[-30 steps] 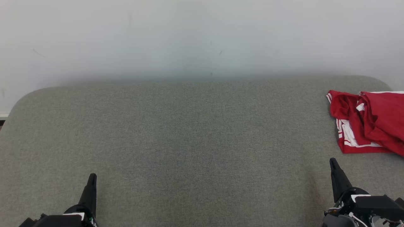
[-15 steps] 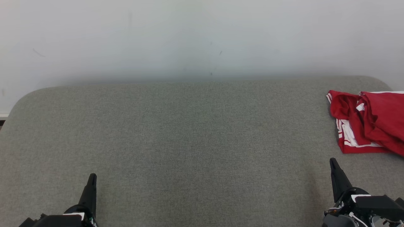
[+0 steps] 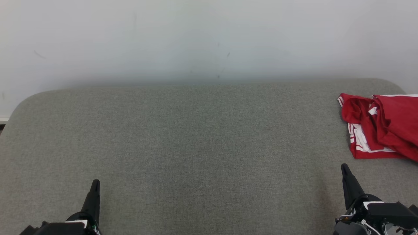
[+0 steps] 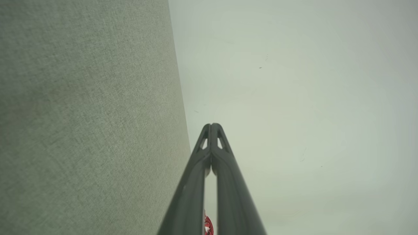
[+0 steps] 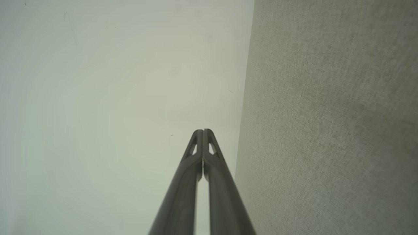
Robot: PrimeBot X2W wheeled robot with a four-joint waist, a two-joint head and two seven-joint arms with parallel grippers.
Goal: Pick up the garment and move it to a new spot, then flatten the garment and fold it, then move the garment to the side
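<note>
A red garment (image 3: 380,125) with white stripes lies crumpled at the far right of the grey fabric surface (image 3: 202,147), partly cut off by the head view's right edge. A sliver of the red garment (image 4: 207,226) peeks between the fingers at the bottom of the left wrist view. My left gripper (image 3: 95,182) sits at the lower left, shut and empty, far from the garment. My right gripper (image 3: 345,168) rests at the lower right, shut and empty, just below the garment's near edge without touching it. Both wrist views show the fingertips (image 4: 211,125) (image 5: 203,132) pressed together.
A pale wall (image 3: 209,39) rises behind the surface's far edge. The grey surface has rounded far corners, and a wide stretch of it spreads between the two grippers. A strip of floor edge (image 3: 2,121) shows at the far left.
</note>
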